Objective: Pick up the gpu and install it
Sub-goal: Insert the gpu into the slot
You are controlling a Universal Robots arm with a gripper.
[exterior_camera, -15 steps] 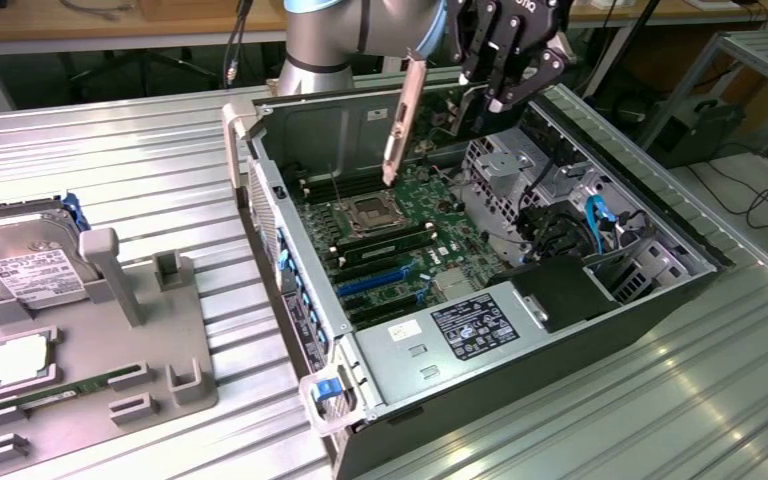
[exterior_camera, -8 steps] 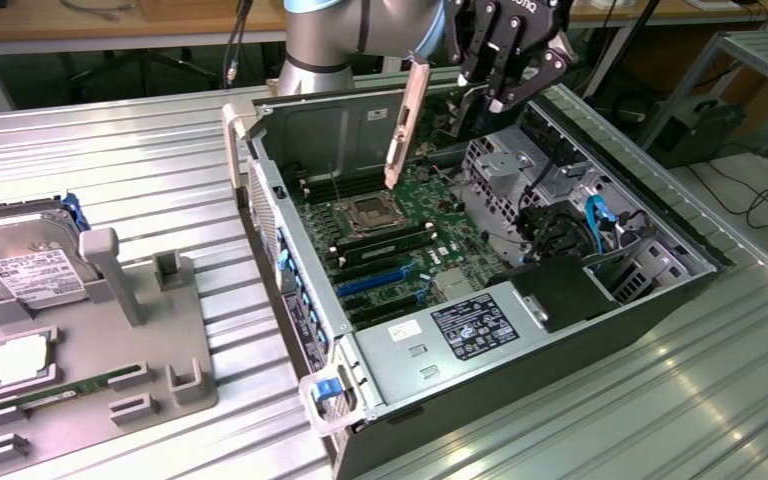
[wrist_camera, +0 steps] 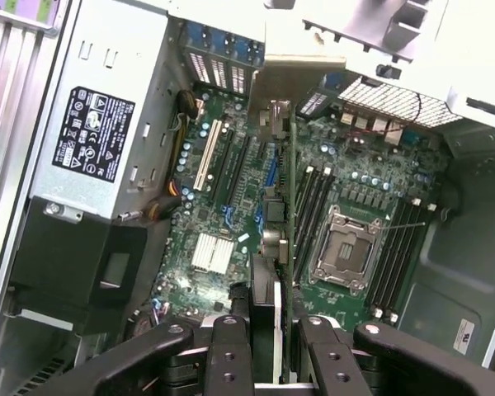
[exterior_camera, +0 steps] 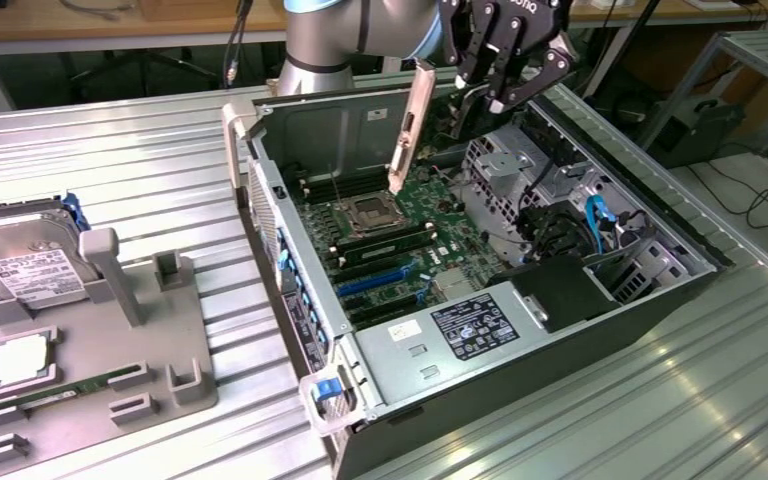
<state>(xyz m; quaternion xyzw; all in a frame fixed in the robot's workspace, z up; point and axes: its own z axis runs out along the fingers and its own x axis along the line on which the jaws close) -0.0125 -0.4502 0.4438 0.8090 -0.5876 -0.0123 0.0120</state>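
The ribbed silver metal surface (exterior_camera: 117,150) carries everything here, and the largest thing on it is the open black and grey tower computer case (exterior_camera: 651,300) lying on its side with the panel off. Inside it the green motherboard (exterior_camera: 418,235) lies exposed: the square silver processor socket (wrist_camera: 345,247) is bare, the blue and black expansion slots (exterior_camera: 377,285) stand free, and a grey power supply with a black label (exterior_camera: 471,325) sits at the near end of the case.

To the exterior view's left of the case is a grey plastic parts holder (exterior_camera: 171,370), with a silver hard drive bearing a white label (exterior_camera: 31,260) and a narrow green memory stick (exterior_camera: 71,385) resting in it; I judge the card's place there is already vacated.

The pick-up looks done. The black multi-fingered claw (exterior_camera: 498,85) hangs above the far end of the case, clenched on the gpu (exterior_camera: 411,135), a thin flat black card with a pale metal bracket along one edge. The card hangs edge-down from the claw, well above the motherboard and apart from it. In the wrist view the card (wrist_camera: 268,239) runs edge-on between the fingers (wrist_camera: 231,363), over the board between the slots and the memory rows.

The installing is not yet done: the card is not seated in any slot.
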